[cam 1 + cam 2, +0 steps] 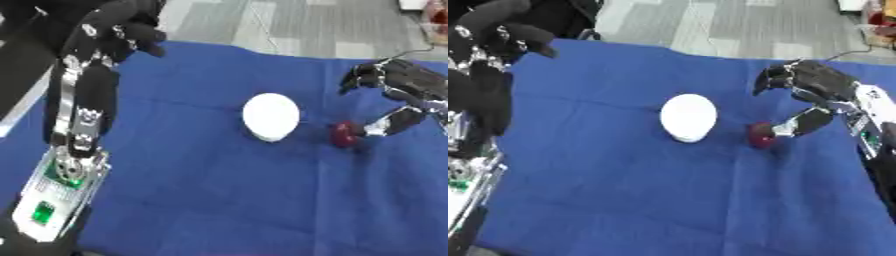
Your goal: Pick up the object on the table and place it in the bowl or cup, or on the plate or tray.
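A white round bowl (271, 116) stands in the middle of the blue-covered table (219, 200). Just to its right lies a small dark red object (760, 135). My right hand (820, 82) hovers over that object from the right. Its thumb reaches down to the object's right side, and its fingers arch apart above, not closed round it. My left hand (114, 27) is raised at the upper left, far from both things, with relaxed, slightly bent fingers and nothing in it.
My left forearm (74, 150) with its silver casing and green lights fills the left side of the view. Grey floor (289, 25) lies beyond the table's far edge. A cable (411, 52) runs past the far right corner.
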Controlling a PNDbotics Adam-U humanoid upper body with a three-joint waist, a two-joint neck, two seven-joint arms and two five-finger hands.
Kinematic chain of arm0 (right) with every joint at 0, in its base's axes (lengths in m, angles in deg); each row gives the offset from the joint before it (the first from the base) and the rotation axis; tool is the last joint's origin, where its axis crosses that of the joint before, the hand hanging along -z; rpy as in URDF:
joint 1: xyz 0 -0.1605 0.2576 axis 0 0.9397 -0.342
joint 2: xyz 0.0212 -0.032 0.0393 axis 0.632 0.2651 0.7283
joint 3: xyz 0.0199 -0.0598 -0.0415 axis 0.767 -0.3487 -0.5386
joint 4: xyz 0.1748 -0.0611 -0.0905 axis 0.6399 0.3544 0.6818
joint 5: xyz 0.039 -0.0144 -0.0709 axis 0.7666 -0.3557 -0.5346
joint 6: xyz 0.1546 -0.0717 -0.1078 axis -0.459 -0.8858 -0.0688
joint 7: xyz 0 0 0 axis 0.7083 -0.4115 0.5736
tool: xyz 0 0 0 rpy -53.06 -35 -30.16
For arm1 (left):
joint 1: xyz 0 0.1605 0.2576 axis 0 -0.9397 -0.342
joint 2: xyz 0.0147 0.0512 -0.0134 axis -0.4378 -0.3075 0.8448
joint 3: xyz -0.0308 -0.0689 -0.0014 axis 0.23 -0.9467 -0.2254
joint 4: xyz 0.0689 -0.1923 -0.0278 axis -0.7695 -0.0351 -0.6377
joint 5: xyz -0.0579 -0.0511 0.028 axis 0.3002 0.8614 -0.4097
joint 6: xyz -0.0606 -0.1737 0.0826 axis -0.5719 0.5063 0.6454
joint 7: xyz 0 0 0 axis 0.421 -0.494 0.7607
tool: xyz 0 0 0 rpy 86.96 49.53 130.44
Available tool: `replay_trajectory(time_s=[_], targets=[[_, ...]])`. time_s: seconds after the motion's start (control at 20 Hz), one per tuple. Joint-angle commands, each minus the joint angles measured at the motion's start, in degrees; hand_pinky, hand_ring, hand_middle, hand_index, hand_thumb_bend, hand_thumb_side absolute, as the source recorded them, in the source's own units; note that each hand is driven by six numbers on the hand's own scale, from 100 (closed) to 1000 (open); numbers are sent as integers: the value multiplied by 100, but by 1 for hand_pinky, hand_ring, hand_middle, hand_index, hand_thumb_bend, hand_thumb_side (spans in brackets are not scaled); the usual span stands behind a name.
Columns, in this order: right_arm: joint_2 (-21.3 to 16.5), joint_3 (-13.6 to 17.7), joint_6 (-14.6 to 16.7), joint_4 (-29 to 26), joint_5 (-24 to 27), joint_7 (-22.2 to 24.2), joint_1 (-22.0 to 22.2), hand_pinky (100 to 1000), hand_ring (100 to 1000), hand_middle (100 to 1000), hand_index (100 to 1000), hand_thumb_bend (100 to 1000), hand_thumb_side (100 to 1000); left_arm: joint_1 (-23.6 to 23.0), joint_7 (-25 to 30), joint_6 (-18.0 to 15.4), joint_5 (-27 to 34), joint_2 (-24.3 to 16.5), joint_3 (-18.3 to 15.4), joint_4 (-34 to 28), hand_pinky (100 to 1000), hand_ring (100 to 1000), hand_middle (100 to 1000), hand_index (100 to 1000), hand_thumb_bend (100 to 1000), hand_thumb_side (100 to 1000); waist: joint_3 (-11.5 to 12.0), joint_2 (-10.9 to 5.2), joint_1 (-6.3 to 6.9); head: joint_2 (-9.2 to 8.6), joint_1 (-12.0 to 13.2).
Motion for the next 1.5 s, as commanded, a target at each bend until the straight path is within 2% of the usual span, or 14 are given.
replay_trajectory(time_s=[0.05,0.6,0.9,1.5], targets=[[-92,23,58,15,-219,-147,-73,417,572,672,717,594,885,80,17,-10,53,-55,-3,-105,559,672,767,843,233,874,14,-80,-13,-44,65],[-127,-152,71,51,-907,-549,17,461,580,670,704,588,875,112,10,-13,47,-46,-10,-105,560,672,767,842,233,874,45,-87,-36,-52,140],[-100,-126,71,142,-1196,-743,41,465,574,656,690,589,853,120,10,-14,46,-40,-11,-105,560,672,767,842,234,874,54,-81,-36,-81,183],[-97,-97,71,229,-1966,-1127,44,502,576,650,670,601,725,136,15,-11,48,-33,-6,-105,560,672,766,842,233,873,64,-79,-41,-70,209]])
